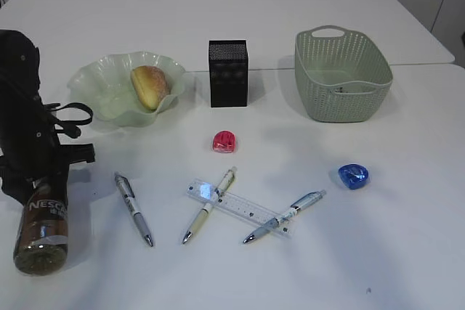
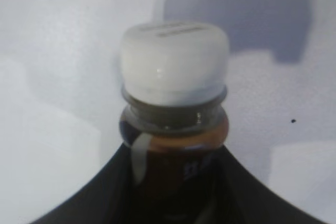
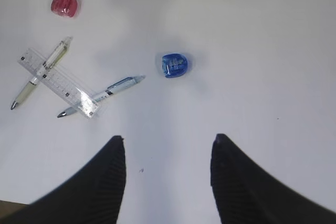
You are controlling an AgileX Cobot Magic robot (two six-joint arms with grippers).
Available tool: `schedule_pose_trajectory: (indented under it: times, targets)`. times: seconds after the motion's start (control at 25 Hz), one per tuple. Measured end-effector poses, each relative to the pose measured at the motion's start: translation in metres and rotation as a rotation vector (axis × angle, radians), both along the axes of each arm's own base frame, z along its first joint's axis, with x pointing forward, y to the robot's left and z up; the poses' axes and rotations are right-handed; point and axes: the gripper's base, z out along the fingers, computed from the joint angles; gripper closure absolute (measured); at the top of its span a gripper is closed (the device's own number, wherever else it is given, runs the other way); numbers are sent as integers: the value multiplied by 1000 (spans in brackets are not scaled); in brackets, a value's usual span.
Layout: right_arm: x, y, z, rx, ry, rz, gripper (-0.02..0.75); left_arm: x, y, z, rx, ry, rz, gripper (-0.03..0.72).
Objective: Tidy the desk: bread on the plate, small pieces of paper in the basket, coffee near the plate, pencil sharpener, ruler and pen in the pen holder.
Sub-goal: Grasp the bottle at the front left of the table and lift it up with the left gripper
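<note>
At the far left edge of the exterior view, the left gripper (image 1: 45, 188) is seen on the coffee (image 1: 42, 234), a brown Nescafe bottle at lower left on the desk (image 1: 407, 252). In the left wrist view the bottle (image 2: 173, 129) fills the centre, white cap up, and dark fingers (image 2: 94, 198) are seen flanking its shoulder on both sides; whether they are clamped on it or just beside it cannot be told.

At upper left of the exterior view, right of the arm, the plate (image 1: 94, 81) is seen, with the bread (image 1: 150, 86) lying inside it. Well below the plate, a pen (image 1: 134, 208) is laid at a slant on the desk.

At upper centre the pen holder (image 1: 228, 74) is stood upright. Below it a pink pencil sharpener (image 1: 224, 141) is seen. Lower centre, the ruler (image 1: 236, 207) is laid diagonally, crossed by a yellowish pen (image 1: 208, 205) near its left end and by a blue pen (image 1: 285, 216) near its right end; all three are touching.

At right centre a blue pencil sharpener (image 1: 353, 176) is seen alone. At upper right the basket (image 1: 341, 74) is stood, with something small and indistinct in its bottom.

The right gripper (image 3: 168, 156) is shown only in the right wrist view, at the bottom of the frame, fingers (image 3: 105, 182) held apart over bare desk with nothing between them. The blue sharpener (image 3: 174, 65) is seen above it, the ruler (image 3: 58, 82) and pens to the left.
</note>
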Motion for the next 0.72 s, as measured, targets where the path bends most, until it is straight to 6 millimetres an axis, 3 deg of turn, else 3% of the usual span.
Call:
schedule_pose_trajectory:
  times: [0.52,0.72]
  targets:
    - [5,1,-4,-3,17,0,318,-2,4,0,41,28,-146,445]
    - [5,1,-4,-3,17,0,318,-2,9,18,83,-24,-189,446]
